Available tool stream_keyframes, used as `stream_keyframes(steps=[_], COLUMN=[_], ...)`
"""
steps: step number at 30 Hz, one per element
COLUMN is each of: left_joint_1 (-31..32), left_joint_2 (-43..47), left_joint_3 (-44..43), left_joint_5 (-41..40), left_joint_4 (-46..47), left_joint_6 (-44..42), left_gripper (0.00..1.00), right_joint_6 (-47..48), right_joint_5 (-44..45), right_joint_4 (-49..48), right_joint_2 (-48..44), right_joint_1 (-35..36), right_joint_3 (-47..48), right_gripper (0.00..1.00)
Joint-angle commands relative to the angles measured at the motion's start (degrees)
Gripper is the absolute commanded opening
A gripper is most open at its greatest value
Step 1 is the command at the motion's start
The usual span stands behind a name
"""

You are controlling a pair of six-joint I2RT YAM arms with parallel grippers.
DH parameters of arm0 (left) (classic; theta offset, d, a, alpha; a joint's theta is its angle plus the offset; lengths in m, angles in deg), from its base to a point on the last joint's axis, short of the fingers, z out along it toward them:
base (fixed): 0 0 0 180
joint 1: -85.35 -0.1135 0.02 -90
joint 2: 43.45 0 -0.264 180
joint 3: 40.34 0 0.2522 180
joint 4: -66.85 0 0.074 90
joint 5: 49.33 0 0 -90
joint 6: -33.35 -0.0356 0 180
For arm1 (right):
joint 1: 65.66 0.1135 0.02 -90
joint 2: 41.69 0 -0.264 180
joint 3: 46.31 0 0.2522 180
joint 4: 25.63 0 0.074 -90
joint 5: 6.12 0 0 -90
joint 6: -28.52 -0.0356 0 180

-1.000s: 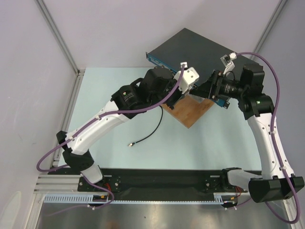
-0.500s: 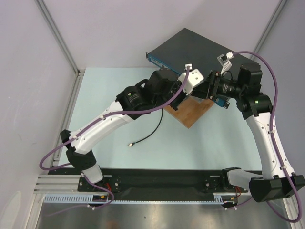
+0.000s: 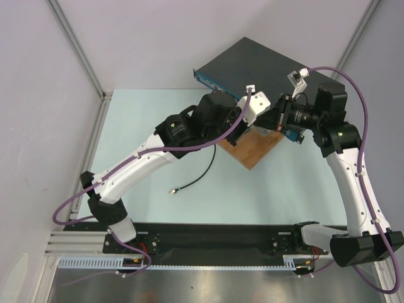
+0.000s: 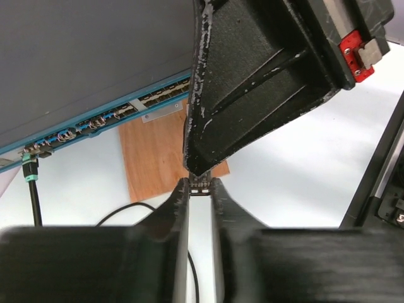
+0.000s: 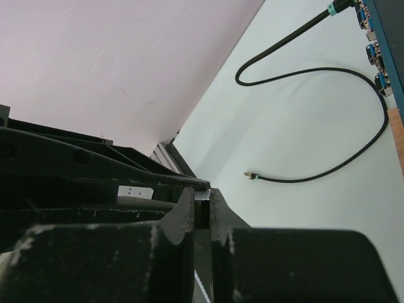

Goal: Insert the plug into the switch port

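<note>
Seemingly, left gripper (image 4: pixel 201 182) and right gripper (image 5: pixel 201 193) meet tip-to-tip, pinching the plug (image 4: pixel 201 187).

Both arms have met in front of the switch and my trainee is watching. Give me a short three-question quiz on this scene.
1. True or false: the left gripper and right gripper both pinch the same small plug.
2. The black cable has its free end lying on: A the table, B the wooden board, C the box's black top.
3. Fill in: the cable's other end sits in the switch, in its ___ front face.
Key: 1 true; 2 A; 3 blue.
</note>
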Motion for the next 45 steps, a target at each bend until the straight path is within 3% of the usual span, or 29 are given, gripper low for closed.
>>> stream_keyframes(steps=[1, 3, 6, 13, 21, 29, 38, 40, 43, 44, 45], left_joint_1=[0.3, 0.1, -0.7, -1.2, -1.2, -1.1, -1.2, -1.1, -1.1, -1.1, -1.2], left_joint_2=[3.5, 6.6, 10.2, 11.7, 10.9, 9.8, 9.3, 9.5, 9.6, 9.6, 9.6], left_joint_3=[2.0, 6.3, 12.0, 15.0, 15.0, 14.5, 14.5, 14.8, 15.0, 15.0, 15.0], left_joint_5=[2.4, 2.1, 2.4, 0.6, 1.0, 0.5, 0.3, 0.6, 1.7, 1.9, 1.9], left_joint_4=[4.3, 7.1, 10.1, 11.7, 15.7, 16.0, 16.0, 16.4, 16.4, 16.2, 16.2], left_joint_6=[1.1, 0.9, 0.8, 0.3, 0.3, -0.8, -0.9, -0.9, -1.3, -1.4, -1.3], left_gripper=[0.22, 0.36, 0.43, 0.43, 0.42, 0.34, 0.36, 0.34, 0.2, 0.06, 0.0], right_joint_6=[0.2, -1.8, -5.1, -14.4, -21.2, -22.4, -22.6, -22.6, -22.6, -22.6, -22.3], right_joint_5=[0.6, -0.5, -3.4, -7.0, -7.9, -8.5, -8.9, -9.0, -8.9, -8.9, -8.8], right_joint_4=[-1.9, -2.7, -5.8, -14.5, -17.4, -18.1, -18.5, -18.4, -18.3, -18.3, -18.2], right_joint_2=[0.1, 0.0, 0.1, -0.9, -1.4, -1.7, -1.9, -2.0, -2.1, -2.1, -2.1], right_joint_1=[0.1, -0.3, -1.0, -0.4, -0.4, -0.4, -0.1, -0.1, 0.0, 0.0, 0.0], right_joint_3=[2.2, 1.8, 0.6, -3.2, -5.9, -6.6, -7.2, -7.4, -7.5, -7.4, -7.4], right_gripper=[0.0, 0.0, 0.0, 0.0, 0.0, 0.0, 0.0, 0.0, 0.0, 0.0, 0.0])
